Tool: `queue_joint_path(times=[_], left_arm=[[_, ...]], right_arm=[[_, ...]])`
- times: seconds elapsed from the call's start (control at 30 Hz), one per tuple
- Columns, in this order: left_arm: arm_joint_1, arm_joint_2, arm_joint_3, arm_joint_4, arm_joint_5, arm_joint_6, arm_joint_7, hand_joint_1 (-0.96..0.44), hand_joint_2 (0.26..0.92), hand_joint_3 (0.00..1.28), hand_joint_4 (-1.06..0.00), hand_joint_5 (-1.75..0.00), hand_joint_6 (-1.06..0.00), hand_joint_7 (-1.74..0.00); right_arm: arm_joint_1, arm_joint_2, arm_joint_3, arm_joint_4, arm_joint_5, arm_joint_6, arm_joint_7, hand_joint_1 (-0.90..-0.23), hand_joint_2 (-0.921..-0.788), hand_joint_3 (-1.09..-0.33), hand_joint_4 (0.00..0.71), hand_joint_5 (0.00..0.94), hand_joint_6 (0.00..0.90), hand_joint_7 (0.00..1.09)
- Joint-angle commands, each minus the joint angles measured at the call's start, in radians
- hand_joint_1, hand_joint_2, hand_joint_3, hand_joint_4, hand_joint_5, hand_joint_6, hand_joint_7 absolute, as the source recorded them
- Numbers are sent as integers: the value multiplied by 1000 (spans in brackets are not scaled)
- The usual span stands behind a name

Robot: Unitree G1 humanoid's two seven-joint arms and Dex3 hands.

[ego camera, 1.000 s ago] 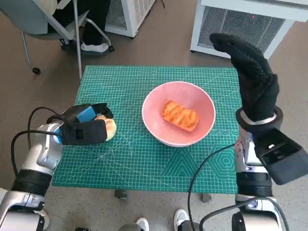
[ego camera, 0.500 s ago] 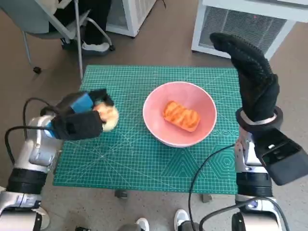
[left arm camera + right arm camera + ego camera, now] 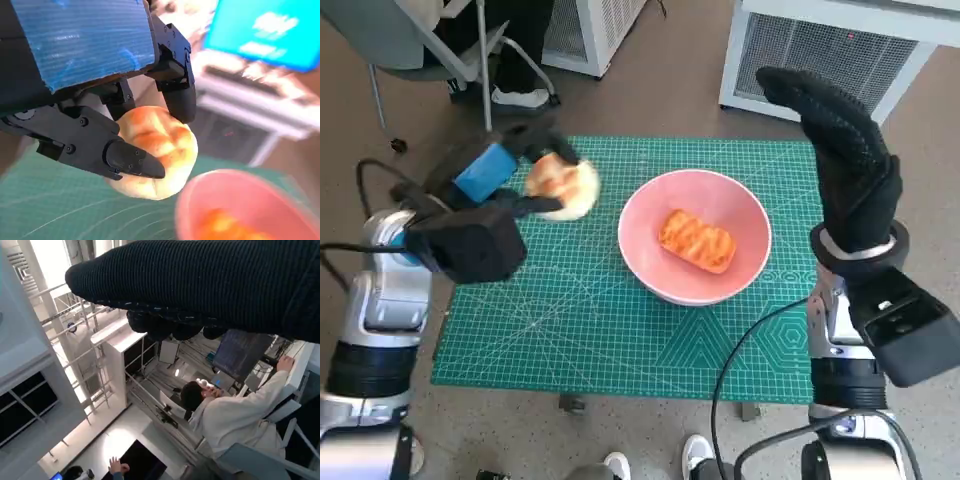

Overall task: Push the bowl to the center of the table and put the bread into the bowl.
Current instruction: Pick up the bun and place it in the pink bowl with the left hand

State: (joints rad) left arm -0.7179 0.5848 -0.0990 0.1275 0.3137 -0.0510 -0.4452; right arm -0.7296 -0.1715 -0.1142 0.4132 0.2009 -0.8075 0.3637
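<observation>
A pink bowl (image 3: 725, 214) sits near the middle of the green cutting mat (image 3: 620, 330), and an orange glazed bread (image 3: 695, 240) lies inside it. My left hand (image 3: 495, 175) holds a pale round bread roll (image 3: 561, 186) raised above the mat, just left of the bowl. In the left wrist view the roll (image 3: 157, 150) sits between the black fingers (image 3: 132, 161), with the bowl's rim (image 3: 200, 192) close beside it. My right hand (image 3: 845, 160) is raised upright beside the bowl's right side, fingers extended, holding nothing.
A chair (image 3: 410, 40) and a person's foot (image 3: 520, 97) are beyond the table's far left corner. White appliances (image 3: 840, 50) stand behind the table. Cables (image 3: 740, 370) hang at the front right. The right wrist view shows a seated person (image 3: 235, 415).
My left hand has lifted the roll off the mat and carried it up and toward the bowl. The bowl and my right hand have stayed put.
</observation>
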Motion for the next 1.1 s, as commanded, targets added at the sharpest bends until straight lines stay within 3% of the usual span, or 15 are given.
queue_joint_path(times=[0.03, 0.37, 0.53, 0.57, 0.63, 0.73, 0.93, 1.1], left_arm=[[-43, -45, -35, -26, 7, -21, 12, 0, 920, 111, -666, -1138, -548, -1299], [-133, -127, -126, 60, 32, -53, -13, -1, 921, 114, -648, -1153, -558, -1295], [-154, -170, -162, 92, 37, -8, -42, -1, 921, 224, -487, -1290, -471, -1407], [-156, -174, -168, 96, 40, -2, -48, -19, 906, 236, -440, -1178, -418, -1294], [-157, -180, -186, 106, 49, 5, -65, -102, 907, 154, -446, -583, -392, -749], [-159, -186, -201, 123, 45, 6, -91, -205, 916, 86, -385, -194, -371, -358], [-158, -194, -204, 140, 22, 14, -143, -315, 921, 51, -175, -20, -298, -129], [-141, -199, -187, 121, 4, 23, -153, -334, 921, 43, -95, -3, -247, -72]], right_arm=[[23, 0, 2, -5, 7, 7, 1, -573, -921, -861, -1, 501, -1, 667], [24, -3, -1, -3, 10, 7, 3, -581, -921, -859, -1, 502, -1, 666], [29, -4, -1, -12, 10, 9, 2, -580, -921, -858, -1, 501, -1, 662], [31, -4, -1, -14, 10, 10, 1, -580, -921, -858, -1, 501, -1, 661], [33, -5, -1, -21, 12, 13, 0, -578, -921, -859, -1, 501, -1, 660], [36, -5, -2, -28, 15, 18, 0, -572, -921, -862, -1, 500, -1, 660], [41, -7, -4, -44, 20, 33, 0, -571, -921, -863, -1, 497, -1, 657], [43, -8, -7, -53, 28, 44, 1, -572, -921, -859, -1, 494, -1, 653]])
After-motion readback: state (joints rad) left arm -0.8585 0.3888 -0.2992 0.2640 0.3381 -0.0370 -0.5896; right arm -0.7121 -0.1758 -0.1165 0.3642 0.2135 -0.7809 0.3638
